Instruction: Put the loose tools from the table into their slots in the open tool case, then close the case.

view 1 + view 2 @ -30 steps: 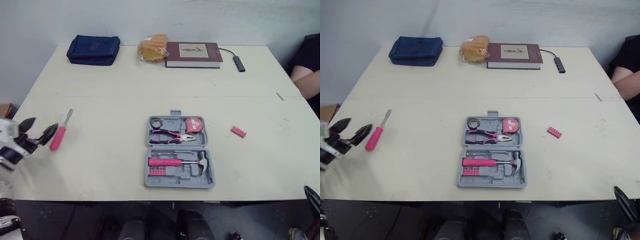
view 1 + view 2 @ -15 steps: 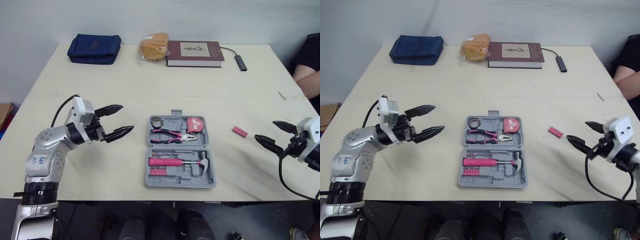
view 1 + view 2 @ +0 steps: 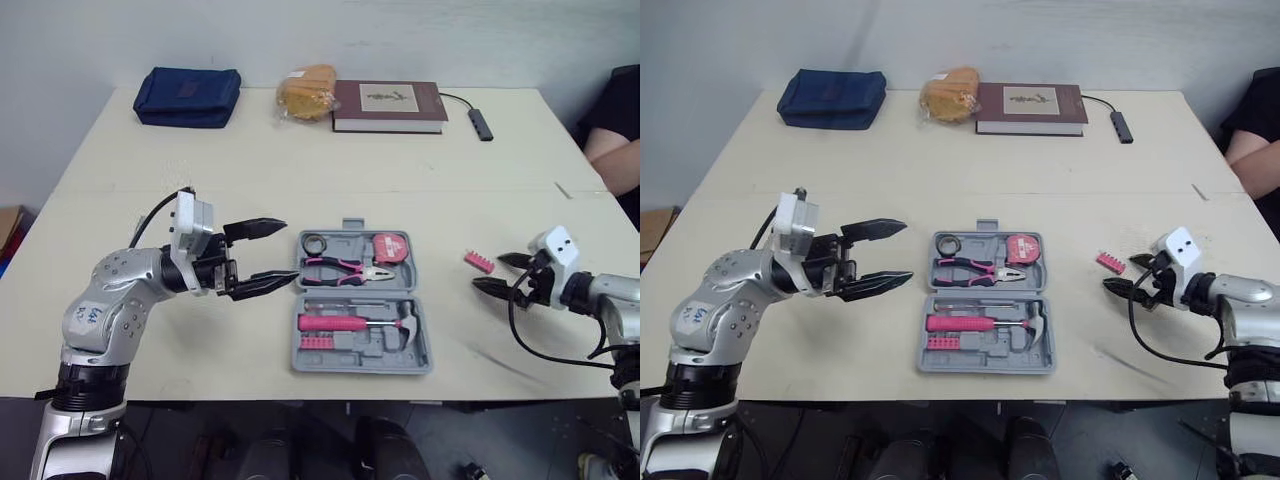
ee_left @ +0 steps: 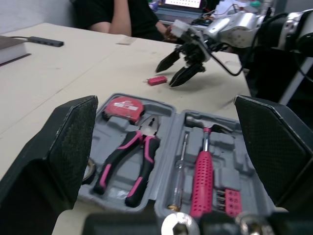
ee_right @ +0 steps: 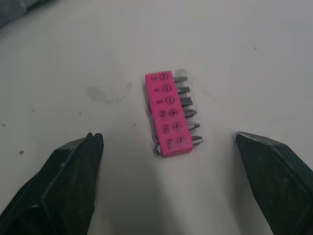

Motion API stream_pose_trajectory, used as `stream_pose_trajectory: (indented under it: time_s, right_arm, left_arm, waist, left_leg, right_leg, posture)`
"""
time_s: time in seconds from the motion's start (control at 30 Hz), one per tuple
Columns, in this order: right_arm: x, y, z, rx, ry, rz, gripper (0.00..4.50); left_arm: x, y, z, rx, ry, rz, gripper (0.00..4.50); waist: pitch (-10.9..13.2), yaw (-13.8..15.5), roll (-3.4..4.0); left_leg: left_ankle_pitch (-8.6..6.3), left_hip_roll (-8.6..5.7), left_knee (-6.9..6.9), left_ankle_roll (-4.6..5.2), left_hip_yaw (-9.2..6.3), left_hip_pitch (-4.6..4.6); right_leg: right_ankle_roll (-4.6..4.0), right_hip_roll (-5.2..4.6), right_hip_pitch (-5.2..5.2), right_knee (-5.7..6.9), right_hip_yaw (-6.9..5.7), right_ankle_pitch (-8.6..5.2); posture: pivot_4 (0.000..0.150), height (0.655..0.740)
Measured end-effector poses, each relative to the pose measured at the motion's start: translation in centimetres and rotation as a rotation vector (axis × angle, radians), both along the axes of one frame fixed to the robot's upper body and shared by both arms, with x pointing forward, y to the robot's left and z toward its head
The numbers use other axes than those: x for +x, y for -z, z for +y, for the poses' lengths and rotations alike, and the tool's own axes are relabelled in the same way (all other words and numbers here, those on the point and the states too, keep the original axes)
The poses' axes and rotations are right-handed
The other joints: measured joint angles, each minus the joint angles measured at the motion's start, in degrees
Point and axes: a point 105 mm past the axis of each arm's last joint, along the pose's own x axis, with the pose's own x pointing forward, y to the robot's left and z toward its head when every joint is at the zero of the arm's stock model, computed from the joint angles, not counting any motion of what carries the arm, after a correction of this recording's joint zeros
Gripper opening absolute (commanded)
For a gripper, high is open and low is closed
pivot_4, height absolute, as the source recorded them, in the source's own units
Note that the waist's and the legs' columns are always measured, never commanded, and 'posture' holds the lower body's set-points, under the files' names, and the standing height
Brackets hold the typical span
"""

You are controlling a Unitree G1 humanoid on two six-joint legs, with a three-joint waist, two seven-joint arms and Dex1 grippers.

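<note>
Pink plastic bit holder (image 5: 171, 113), one piece, lying flat and loose on the table (image 3: 300, 170) between the tool case (image 3: 365, 352) and the right edge, well apart from the case. Long axis: roughly parallel to the front edge, slightly skewed. The steel bit tips stick out across that axis from one long side; whether toward the far or the front edge cannot be told. Right gripper (image 3: 490, 271): low over the table just beside the holder on its right-edge side, fingers spread wide, nothing held, the holder lying ahead of the gap between them. Tool case: grey, open flat, mid-table near the front edge. Seated contents: hammer (image 3: 350, 324), pliers (image 3: 345, 270), tape measure (image 3: 388, 247), a second pink bit strip (image 3: 312, 345). Left gripper (image 3: 290, 250): beside the case's left side, fingers wide, empty. Status, as judged: most slots filled; the holder not yet picked up, its slotting and the closing of the case outstanding. Also on the table, along the far edge: blue pouch (image 3: 188, 97), book (image 3: 388, 107).
</note>
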Motion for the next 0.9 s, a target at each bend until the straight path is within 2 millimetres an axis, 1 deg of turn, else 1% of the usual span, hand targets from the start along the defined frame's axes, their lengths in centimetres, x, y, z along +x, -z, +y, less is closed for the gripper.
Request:
stream_pose_trajectory:
  time_s: [0.17, 0.3, 0.33, 0.37, 0.47, 0.77, 0.87, 0.9]
  right_arm:
    - [0.1, 0.1, -0.1, -0.01, -0.029, -0.012, 4.5]
    - [0.3, 0.3, 0.6, 0.028, -0.056, -0.017, 4.5]
    - [0.3, 0.3, 0.7, 0.039, -0.066, -0.01, 3.97]
    - [0.2, 0.3, 0.8, 0.044, -0.075, -0.007, 3.71]
    - [0.5, 0.4, 0.9, 0.061, -0.065, -0.014, 2.33]
    - [0.8, 0.6, 0.9, 0.072, -0.037, -0.046, 2.33]
    - [0.8, 0.6, 1.0, 0.084, -0.038, -0.049, 1.45]
    - [0.8, 0.7, 1.1, 0.088, -0.042, -0.049, 0.93]
  left_arm:
    - [-0.1, 0.2, 0.0, 0.005, 0.008, 0.011, 4.47]
    - [-0.2, 0.4, 0.1, 0.013, 0.014, 0.021, 4.47]
    - [-0.3, 0.4, 0.1, 0.016, 0.017, 0.021, 4.5]
    - [-0.3, 0.4, 0.2, 0.019, 0.018, 0.021, 4.5]
    - [-0.4, 0.4, 0.3, 0.029, 0.022, 0.02, 4.5]
    - [-0.6, 0.7, 0.0, 0.038, 0.044, 0.034, 4.5]
    - [-0.6, 0.7, 0.0, 0.042, 0.051, 0.034, 4.5]
    - [-0.6, 0.7, 0.0, 0.043, 0.054, 0.033, 4.5]
  waist:
    - [0.0, 0.01, -0.01]
    - [0.01, -0.23, -0.02]
    - [0.01, -0.27, -0.02]
    - [0.01, -0.29, -0.02]
    - [0.01, -0.26, -0.02]
    - [0.01, -0.19, -0.02]
    - [0.01, -0.25, -0.02]
    - [0.01, -0.25, -0.02]
  left_leg:
    - [0.01, 0.02, 0.0, -0.02, -0.02, 0.02]
    - [0.01, 0.05, 0.0, -0.04, -0.03, 0.04]
    - [0.01, 0.07, 0.0, -0.06, -0.03, 0.04]
    - [0.01, 0.08, 0.0, -0.06, -0.03, 0.04]
    - [0.01, 0.08, 0.0, -0.07, -0.04, 0.04]
    - [0.01, 0.06, 0.02, -0.07, -0.04, 0.07]
    - [0.01, 0.07, 0.02, -0.07, -0.04, 0.07]
    - [0.01, 0.07, 0.02, -0.07, -0.04, 0.07]
  right_leg:
    - [0.0, 0.02, 0.04, -0.01, -0.01, 0.0]
    - [0.0, 0.04, 0.05, -0.01, 0.01, 0.0]
    - [-0.01, 0.04, 0.05, -0.01, 0.0, 0.0]
    - [-0.01, 0.05, 0.05, -0.01, 0.0, -0.01]
    - [-0.02, 0.04, 0.05, -0.01, 0.0, -0.01]
    - [-0.02, 0.02, 0.07, 0.0, 0.01, -0.01]
    - [-0.02, 0.03, 0.07, 0.01, 0.01, -0.01]
    - [-0.02, 0.02, 0.07, 0.01, 0.01, -0.01]
  posture:
    - [0.15, 0.74]
    - [0.15, 0.74]
    - [0.15, 0.74]
    - [0.15, 0.74]
    - [0.15, 0.74]
    - [0.15, 0.74]
    - [0.15, 0.74]
    - [0.15, 0.74]
